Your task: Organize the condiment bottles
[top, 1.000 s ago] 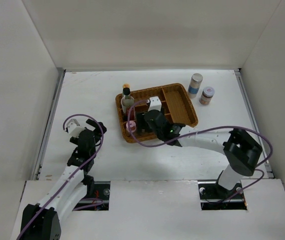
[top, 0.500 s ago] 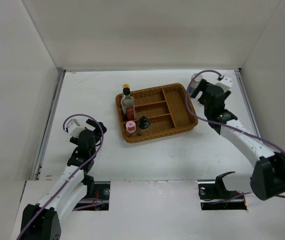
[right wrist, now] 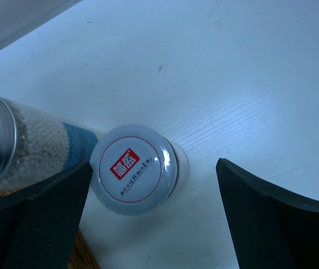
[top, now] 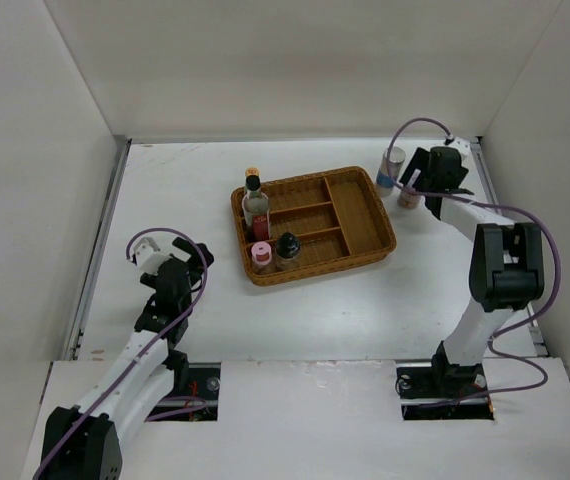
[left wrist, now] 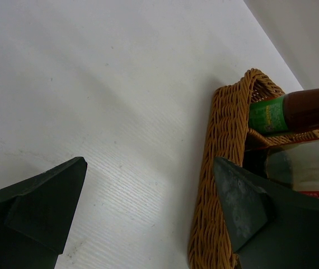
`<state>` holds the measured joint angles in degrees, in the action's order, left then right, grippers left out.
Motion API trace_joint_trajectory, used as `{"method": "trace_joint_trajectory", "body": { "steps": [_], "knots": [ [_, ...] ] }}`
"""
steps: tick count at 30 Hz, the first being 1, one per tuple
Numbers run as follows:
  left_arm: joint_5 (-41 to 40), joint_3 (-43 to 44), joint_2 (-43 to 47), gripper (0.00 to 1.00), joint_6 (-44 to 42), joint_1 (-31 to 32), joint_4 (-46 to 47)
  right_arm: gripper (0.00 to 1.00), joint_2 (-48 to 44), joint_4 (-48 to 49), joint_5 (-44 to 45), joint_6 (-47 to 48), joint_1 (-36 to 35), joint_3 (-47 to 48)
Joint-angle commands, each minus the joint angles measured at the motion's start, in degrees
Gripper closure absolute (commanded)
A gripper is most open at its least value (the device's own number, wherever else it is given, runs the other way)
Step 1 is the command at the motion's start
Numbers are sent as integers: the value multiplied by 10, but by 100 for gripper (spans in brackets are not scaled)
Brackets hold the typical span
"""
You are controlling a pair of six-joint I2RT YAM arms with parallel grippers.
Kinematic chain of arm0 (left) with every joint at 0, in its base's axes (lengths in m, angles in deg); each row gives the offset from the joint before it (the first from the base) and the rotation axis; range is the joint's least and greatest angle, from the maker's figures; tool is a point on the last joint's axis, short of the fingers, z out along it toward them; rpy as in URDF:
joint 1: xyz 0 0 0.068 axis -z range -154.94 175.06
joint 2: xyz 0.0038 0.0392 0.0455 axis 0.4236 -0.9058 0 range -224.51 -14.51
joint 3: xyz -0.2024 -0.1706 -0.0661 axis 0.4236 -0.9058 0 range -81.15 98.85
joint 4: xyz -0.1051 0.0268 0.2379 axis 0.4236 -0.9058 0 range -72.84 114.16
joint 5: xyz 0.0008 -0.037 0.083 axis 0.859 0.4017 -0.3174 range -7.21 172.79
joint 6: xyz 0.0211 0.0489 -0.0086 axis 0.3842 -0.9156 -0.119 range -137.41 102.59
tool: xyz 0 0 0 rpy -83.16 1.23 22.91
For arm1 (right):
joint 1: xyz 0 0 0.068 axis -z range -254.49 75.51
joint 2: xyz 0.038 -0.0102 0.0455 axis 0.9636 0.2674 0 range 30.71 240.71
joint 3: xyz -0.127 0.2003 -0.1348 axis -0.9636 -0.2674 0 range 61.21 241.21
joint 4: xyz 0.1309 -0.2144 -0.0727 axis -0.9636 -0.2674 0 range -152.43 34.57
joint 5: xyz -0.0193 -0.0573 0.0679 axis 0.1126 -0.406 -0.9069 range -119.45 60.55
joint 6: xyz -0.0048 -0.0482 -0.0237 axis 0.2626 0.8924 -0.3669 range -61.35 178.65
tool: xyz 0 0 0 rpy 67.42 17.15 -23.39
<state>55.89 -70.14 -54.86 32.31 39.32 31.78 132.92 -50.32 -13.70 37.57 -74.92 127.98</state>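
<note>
White table (top: pixel 185 190) | left fingers (left wrist: pixel 36 207) wide | right fingers (right wrist: pixel 260 218) wide around white-lidded jar (right wrist: pixel 132 169), body hidden

Four in the tray, two outside.
The tray (top: pixel 360 215) is on the table (top: pixel 185 190). At its left end stands the tall bottle (top: pixel 255 207), the thin bottle (top: pixel 252 174) just behind it, the left small bottle (top: pixel 262 254) and the right small bottle (top: pixel 287 248) side by side in front. The tall jar (top: pixel 391 167) and the short jar (right wrist: pixel 134 176) stand close together, right of the tray's back corner.
</note>
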Motion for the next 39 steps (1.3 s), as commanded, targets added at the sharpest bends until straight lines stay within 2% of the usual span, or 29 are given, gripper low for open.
{"method": "trace_joint_trajectory", "body": {
  "steps": [1, 6, 12, 17, 20, 23, 27, 32, 39],
  "knots": [
    [4, -6, -9, 0, -2, -3, 33, 0, 17, 37, -34, 28, 1, 35],
    [5, -5, -18, 0, -2, -2, 41, 0, 46, 37, -32, 29, 2, 49],
    [5, -5, -19, 0, -2, -2, 43, 13, 24, 65, -31, 27, 1, 16],
    [5, -5, -21, 0, -2, -2, 44, 15, 55, 33, -42, 27, 1, 54],
    [5, -6, -18, 0, -2, -3, 44, 22, 69, 24, -44, 23, 4, 58],
    [5, -7, -16, 0, -2, -3, 44, 40, 56, 39, -36, 13, 5, 31],
    [5, -5, -21, 0, -2, 0, 44, 53, -7, 61, -19, -12, 2, -25],
    [8, -5, -16, 0, -2, 3, 44, 54, -149, 90, 17, -34, -32, -114],
    [10, -8, -6, 0, -2, 4, 42, 53, -298, 68, 46, -31, -164, -176]
  ]
}}
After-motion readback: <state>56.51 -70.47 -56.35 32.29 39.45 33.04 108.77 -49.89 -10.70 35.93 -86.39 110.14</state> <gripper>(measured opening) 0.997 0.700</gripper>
